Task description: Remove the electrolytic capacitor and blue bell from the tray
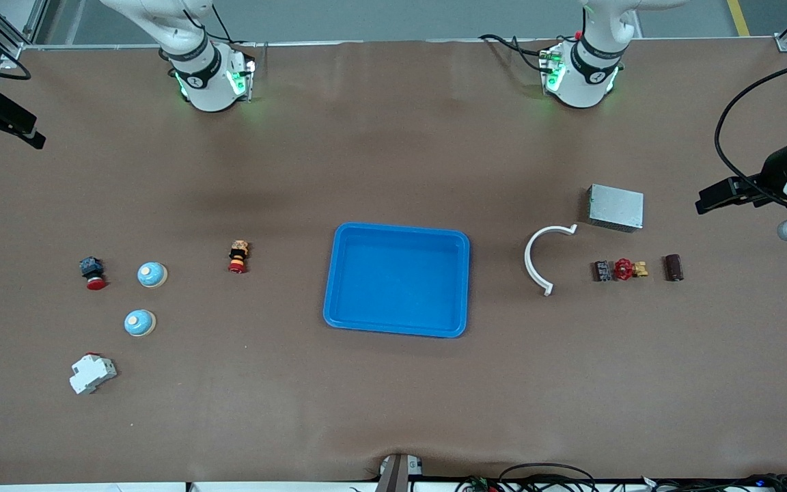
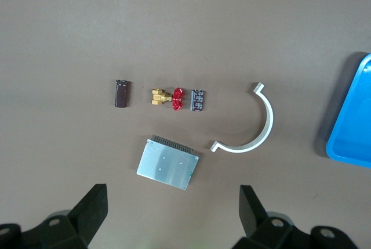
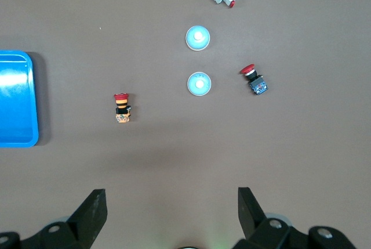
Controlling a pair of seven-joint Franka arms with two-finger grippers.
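Front view: the blue tray (image 1: 397,280) is seen mid-desk, the capacitor (image 1: 672,267) toward the left arm's end, two bells (image 1: 152,275) toward the right arm's end.

Left wrist view: the left gripper (image 2: 174,211) is held released and empty, with the capacitor (image 2: 121,93) ahead of the jaws, past the metal box (image 2: 168,165).

Right wrist view: the right gripper (image 3: 172,214) is held released, with both bells (image 3: 199,83) well ahead of the jaws.

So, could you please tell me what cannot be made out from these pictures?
- Left gripper: the wrist view's lower edge cuts off its fingers; the front view shows only the arm's side.
- Right gripper: likewise cut off.
- Capacitor: markings too small.
- Two bells: too alike to say which is meant.
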